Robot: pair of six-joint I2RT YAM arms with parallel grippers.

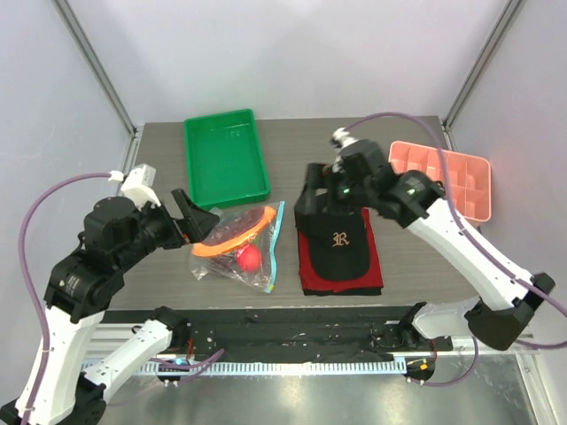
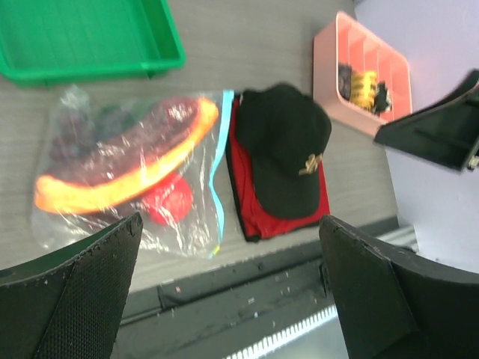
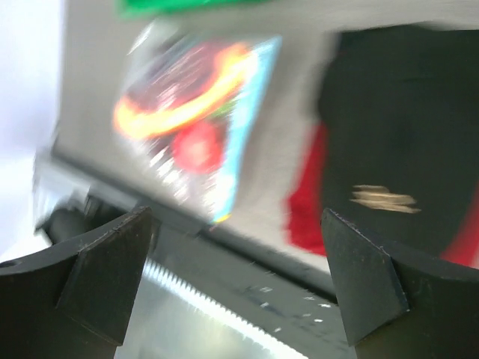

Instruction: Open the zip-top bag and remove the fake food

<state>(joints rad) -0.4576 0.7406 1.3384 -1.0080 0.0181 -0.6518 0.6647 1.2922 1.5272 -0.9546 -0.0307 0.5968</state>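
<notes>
Altogether, the counter [image 1: 297, 146] carries one zip-top bag [image 1: 237, 250], one green tray [image 1: 226, 164], one pink divided box [image 1: 481, 188], one black cap [image 1: 337, 243] and one red cloth [image 1: 376, 266] under the cap. Two arms stand at the near edge.

Inside the bag, two pieces of the fake food show clearly: one orange-rimmed melon slice [image 1: 232, 235] and one red apple [image 1: 252, 258] just below it. In the left wrist view there is also a dark smudge in the bag's far corner [image 2: 71, 123], too blurred to name.

The bag lies flat between the tray and the counter's near edge. Its blue zip strip [image 1: 275, 241] runs down the right side, just beside the red cloth. Whether the strip is pressed closed cannot be told.

The left arm [image 1: 115, 235] reaches in from the left. Its jaws are spread wide with nothing between them, and they hang at the bag's left edge, over the end of the melon slice. From its wrist camera, both fingers [image 2: 75, 299] frame the bottom corners, and the bag lies ahead, toward the left one.

The right arm [image 1: 461, 239] holds its jaws over the back of the cap, to the right of the bag and apart from it. Its view is blurred, but the fingers [image 3: 105, 277] stand far apart and hold nothing. There the bag sits at upper left and the cap at right.
</notes>
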